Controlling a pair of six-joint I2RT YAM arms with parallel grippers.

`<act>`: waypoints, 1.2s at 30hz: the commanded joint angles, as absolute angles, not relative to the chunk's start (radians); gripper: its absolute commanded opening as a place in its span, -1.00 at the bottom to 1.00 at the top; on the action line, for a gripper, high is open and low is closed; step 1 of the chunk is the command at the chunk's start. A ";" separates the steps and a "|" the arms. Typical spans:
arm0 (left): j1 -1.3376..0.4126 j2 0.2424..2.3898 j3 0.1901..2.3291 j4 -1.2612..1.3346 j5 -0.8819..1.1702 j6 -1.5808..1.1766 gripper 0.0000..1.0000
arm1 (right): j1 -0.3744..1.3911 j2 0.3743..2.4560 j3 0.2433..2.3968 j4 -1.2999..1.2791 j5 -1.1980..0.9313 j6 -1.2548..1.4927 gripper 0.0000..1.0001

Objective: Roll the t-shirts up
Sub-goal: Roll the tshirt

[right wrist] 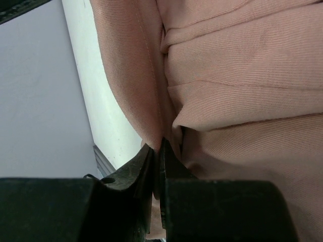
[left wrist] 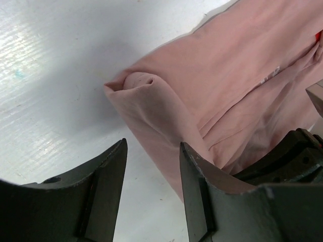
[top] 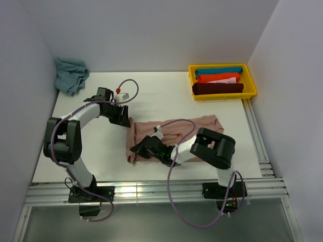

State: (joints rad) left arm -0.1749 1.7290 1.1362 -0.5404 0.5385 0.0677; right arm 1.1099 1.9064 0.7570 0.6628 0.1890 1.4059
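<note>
Mid-table (top: pixel 101 151): pink t-shirt (top: pixel 209 122) spread out. Right gripper (right wrist: pixel 157 148) clamped on its near-left edge; left gripper (left wrist: pixel 152 143) jaws apart, empty, at the far-left corner. Risk: a one-sided pull skews the roll.

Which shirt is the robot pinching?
The pink t-shirt, spread mid-table, in the right gripper. The rolled ones lie in the yellow bin, the blue one crumpled in the corner.

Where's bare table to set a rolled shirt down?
Free: far strip of table between blue cloth and yellow bin; right patch beside pink t-shirt, nearer than the bin. Crowded: t-shirt's left edge, with left gripper and right gripper there.
</note>
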 commanded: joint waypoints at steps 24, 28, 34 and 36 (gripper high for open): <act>-0.281 1.878 1.229 -0.572 0.244 0.035 -0.06 | 1.193 1.740 0.870 0.365 0.311 1.259 -0.07; -0.284 1.885 1.233 -0.578 0.245 0.037 -0.06 | 1.213 1.721 0.856 0.327 0.318 1.275 -0.07; -0.291 1.887 1.242 -0.586 0.242 0.035 -0.07 | 1.238 1.730 0.853 0.304 0.327 1.287 -0.17; -0.293 1.887 1.244 -0.588 0.239 0.037 -0.07 | 1.250 1.736 0.848 0.305 0.331 1.298 -0.28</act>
State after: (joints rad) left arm -0.2874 1.8656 1.2171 -0.5762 0.2768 0.0364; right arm 1.2285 1.7626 0.8452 0.3141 0.2893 1.2881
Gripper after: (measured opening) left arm 0.465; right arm 0.379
